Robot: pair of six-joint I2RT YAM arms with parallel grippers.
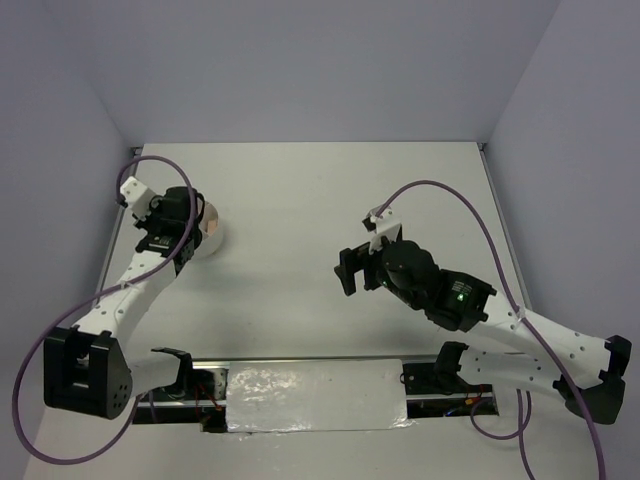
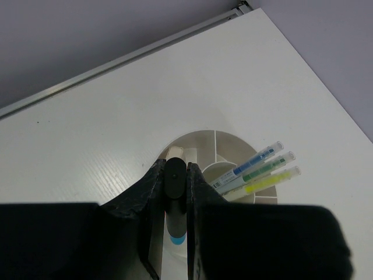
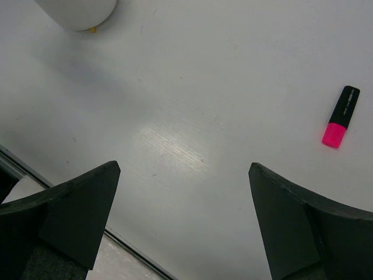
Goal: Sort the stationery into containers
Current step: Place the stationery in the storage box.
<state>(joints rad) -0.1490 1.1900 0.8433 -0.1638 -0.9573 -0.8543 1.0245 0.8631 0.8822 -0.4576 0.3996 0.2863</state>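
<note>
My left gripper (image 2: pixel 174 165) is shut on a blue highlighter with a black cap (image 2: pixel 174 185) and holds it cap-up over the round white tub (image 2: pixel 233 136). Three thin pens (image 2: pixel 259 171), marked blue, green and yellow, lean in a compartment to the right. A tan eraser end (image 2: pixel 175 153) shows just beyond the fingertips. In the top view the left gripper (image 1: pixel 188 232) is at the tub (image 1: pixel 216 229) on the left. My right gripper (image 3: pixel 183 169) is open and empty above bare table, also in the top view (image 1: pixel 348 271). A pink highlighter with a black cap (image 3: pixel 340 116) lies to its upper right.
The tub's outer wall (image 3: pixel 78 10) shows at the top left of the right wrist view. The table's near edge (image 3: pixel 70 207) runs under the right gripper's left finger. Grey walls enclose the table on three sides.
</note>
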